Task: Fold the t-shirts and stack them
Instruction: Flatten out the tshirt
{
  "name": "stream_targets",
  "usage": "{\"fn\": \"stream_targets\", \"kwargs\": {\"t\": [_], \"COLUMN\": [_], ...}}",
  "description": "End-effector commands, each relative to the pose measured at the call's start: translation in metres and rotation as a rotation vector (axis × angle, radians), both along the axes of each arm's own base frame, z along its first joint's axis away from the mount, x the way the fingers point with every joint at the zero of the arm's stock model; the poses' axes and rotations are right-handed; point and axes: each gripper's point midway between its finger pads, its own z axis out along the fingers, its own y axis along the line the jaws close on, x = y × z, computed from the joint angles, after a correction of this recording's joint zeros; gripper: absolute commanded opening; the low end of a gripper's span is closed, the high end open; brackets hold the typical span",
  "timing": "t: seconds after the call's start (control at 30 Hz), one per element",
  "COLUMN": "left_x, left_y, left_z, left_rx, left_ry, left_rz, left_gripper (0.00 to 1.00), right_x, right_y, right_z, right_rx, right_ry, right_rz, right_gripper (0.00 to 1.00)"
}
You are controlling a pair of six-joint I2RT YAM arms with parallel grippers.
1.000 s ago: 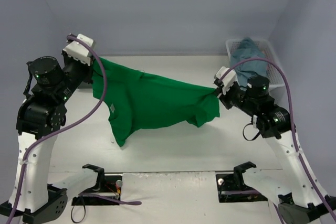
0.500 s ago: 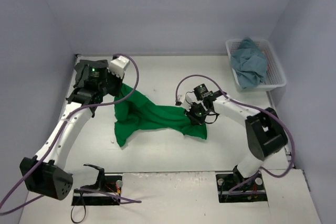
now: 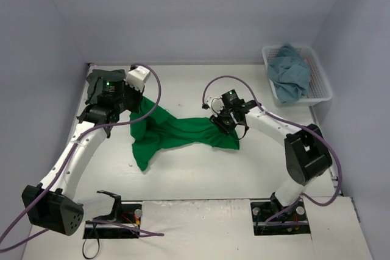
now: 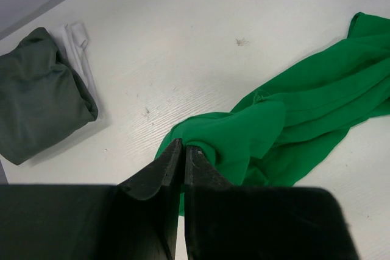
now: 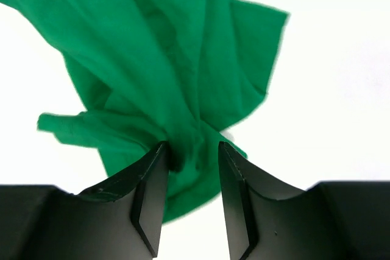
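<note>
T-shirt of bright green cloth (image 3: 177, 133) lies rumpled in a long band across the white table (image 3: 183, 83), running from one gripper to the other. The left gripper (image 4: 183, 144) pinches one end with its jaws closed tight. The right gripper (image 5: 192, 147) stands over the other end, jaws partly apart, a bunched fold between them touching only one finger.

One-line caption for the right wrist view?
Right end effector, jaws apart, over the bunched green t-shirt on the white table.
</note>
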Motion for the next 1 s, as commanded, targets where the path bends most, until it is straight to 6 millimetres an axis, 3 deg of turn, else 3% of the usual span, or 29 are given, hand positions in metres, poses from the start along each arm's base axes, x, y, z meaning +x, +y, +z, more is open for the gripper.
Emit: {"fn": "stream_targets", "kwargs": {"t": [0.0,0.17,0.23,0.27,0.33,0.47,0.6,0.73,0.77,0.83,0.93,0.97], "left_x": [0.005,0.003,0.003,0.004,0.003,-0.001,-0.005,-0.008,-0.009,-0.01,-0.011,-0.011], "left_y": [-0.005,-0.003,-0.002,-0.002,-0.001,0.001,0.005,0.007,0.008,0.009,0.01,0.011], "left_z": [0.056,0.057,0.057,0.058,0.059,0.065,0.062,0.059,0.06,0.061,0.064,0.064], "left_rx": [-0.063,-0.055,-0.05,-0.05,-0.048,-0.055,-0.041,-0.035,-0.032,-0.029,-0.033,-0.032], "left_ry": [-0.154,-0.161,-0.161,-0.162,-0.161,-0.174,-0.178,-0.183,-0.186,-0.19,-0.198,-0.199], "left_rz": [-0.001,0.006,0.009,0.01,0.013,0.021,0.03,0.035,0.037,0.038,0.044,0.045], "left_gripper": [0.0,0.0,0.0,0.0,0.0,0.0,0.0,0.0,0.0,0.0,0.0,0.0], "right_x": [0.012,-0.004,-0.017,-0.022,-0.035,-0.059,-0.078,-0.067,-0.068,-0.061,-0.059,-0.056], "right_y": [0.008,0.013,0.021,0.024,0.034,0.047,0.053,0.049,0.048,0.054,0.062,0.065], "right_z": [0.069,0.102,0.102,0.099,0.089,0.049,0.038,0.055,0.057,0.065,0.062,0.061], "right_rx": [0.076,0.124,0.147,0.152,0.161,0.118,0.081,0.066,0.081,0.08,0.049,0.054], "right_ry": [-0.145,-0.165,-0.127,-0.109,-0.052,0.078,0.053,-0.016,0.025,0.013,-0.005,-0.001], "right_rz": [-0.034,-0.021,0.0,0.006,0.017,0.034,0.214,0.236,0.177,0.13,0.1,0.081], "right_gripper": [0.35,0.39,0.3,0.22,0.19,0.22,0.27,0.26,0.14,0.0,0.0,0.04]}}
